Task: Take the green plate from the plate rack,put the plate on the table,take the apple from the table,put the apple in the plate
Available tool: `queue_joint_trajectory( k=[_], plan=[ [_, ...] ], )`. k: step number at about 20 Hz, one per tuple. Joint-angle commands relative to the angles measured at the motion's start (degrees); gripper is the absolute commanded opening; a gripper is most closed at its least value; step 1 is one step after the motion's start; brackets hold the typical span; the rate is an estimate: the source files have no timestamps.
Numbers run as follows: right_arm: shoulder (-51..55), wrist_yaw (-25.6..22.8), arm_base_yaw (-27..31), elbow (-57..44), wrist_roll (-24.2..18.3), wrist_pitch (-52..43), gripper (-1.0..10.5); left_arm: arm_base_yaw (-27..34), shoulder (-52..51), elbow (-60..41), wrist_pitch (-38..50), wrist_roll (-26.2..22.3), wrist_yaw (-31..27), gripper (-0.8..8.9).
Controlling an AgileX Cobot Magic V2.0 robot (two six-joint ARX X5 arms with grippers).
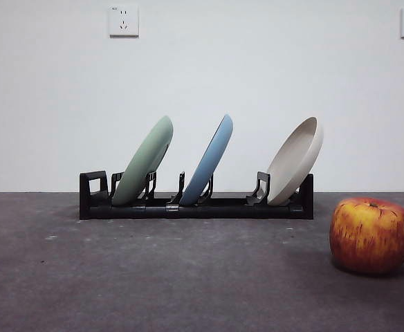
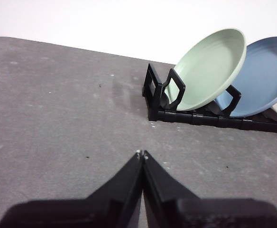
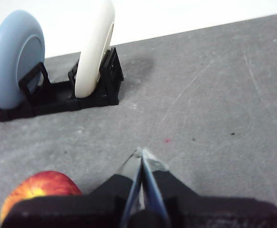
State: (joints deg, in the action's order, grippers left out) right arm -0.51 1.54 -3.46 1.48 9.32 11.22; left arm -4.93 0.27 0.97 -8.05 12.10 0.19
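Presently the green plate (image 1: 144, 160) is found standing in the plate rack (image 1: 195, 206), at the rack's left end as seen from the front, leaning to the right with its lower edge seated between the prongs. A light blue plate (image 1: 208, 161) is held in the middle slot and a cream-white plate (image 1: 296, 160) at the right end, both tilted the same way. The rack is set toward the back of the bench (image 1: 153, 277), before a white wall carrying two sockets (image 1: 124, 21). The apple (image 1: 370, 235) is seen resting on the bench, well apart from the rack, to the front and right of it, stem upward.

The left gripper (image 2: 142, 153) is noted above bare bench, well short of the rack's green-plate end, its jaws closed tip to tip on nothing. The right gripper (image 3: 141, 151) is noted above the bench with the apple just beside it and the cream-white plate's end of the rack beyond; its jaws are likewise pressed together and empty. Neither arm is seen in the front view.
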Motion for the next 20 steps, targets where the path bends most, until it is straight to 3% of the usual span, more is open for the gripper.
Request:
queue_joint_trajectory(
  k=[1, 3, 6, 10, 20],
  plan=[
    [0.0, 1.3, 0.0, -0.8, 12.1, -0.6, 0.0, 0.2, -0.2, -0.7, 0.3, 0.4, 1.6, -0.04],
    [0.0, 3.0, 0.0, -0.8, 17.0, -0.7, 0.0, 0.2, -0.2, -0.5, 0.4, 1.6, 4.1, -0.06],
    [-0.1, 3.1, 0.0, -0.7, 17.2, -0.9, 0.0, 0.2, -0.2, 0.3, 0.5, 4.1, 6.7, -0.07],
    [-0.2, 6.9, -0.1, 1.5, 21.1, -1.2, -0.1, 0.1, -0.2, 3.4, -0.5, 6.0, 8.0, -0.07],
    [-4.7, 11.6, -0.1, 13.9, 20.4, -0.6, -0.1, 0.1, 5.4, 18.3, -7.8, 5.7, 14.1, -0.07]
  ],
)
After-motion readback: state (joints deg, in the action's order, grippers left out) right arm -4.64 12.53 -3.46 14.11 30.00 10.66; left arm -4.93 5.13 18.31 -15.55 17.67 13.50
